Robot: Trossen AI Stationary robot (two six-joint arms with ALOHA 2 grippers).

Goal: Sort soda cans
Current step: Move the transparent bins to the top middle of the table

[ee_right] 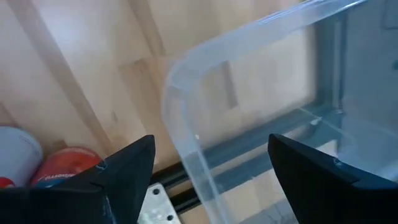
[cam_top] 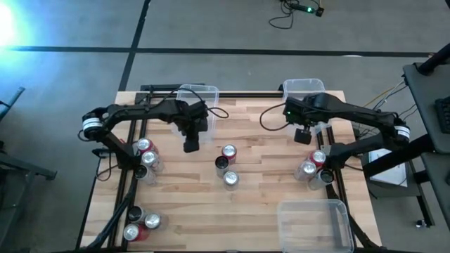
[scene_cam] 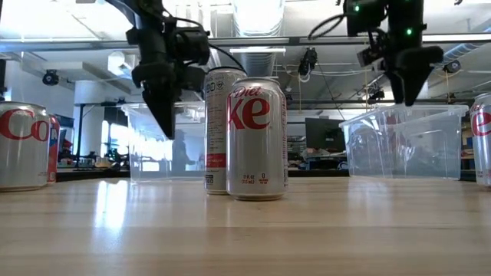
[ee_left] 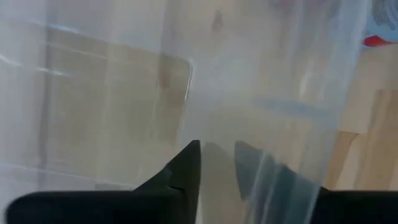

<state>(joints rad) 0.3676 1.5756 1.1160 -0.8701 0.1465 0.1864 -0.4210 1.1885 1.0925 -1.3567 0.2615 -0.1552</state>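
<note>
High view shows soda cans (cam_top: 229, 166) clustered mid-bench and at both side edges, unsorted; left gripper (cam_top: 190, 145), jaws nearly together, holds far-left bin's wall, and right gripper (cam_top: 303, 136), jaws apart, hangs empty near far-right bin.

Rear can (scene_cam: 217, 130) mostly hidden; edge can (scene_cam: 483, 142) cut off.

My soda cans (cam_top: 228, 167) stand upright in four clusters: three mid-desk, others at left, right and near-left
</note>
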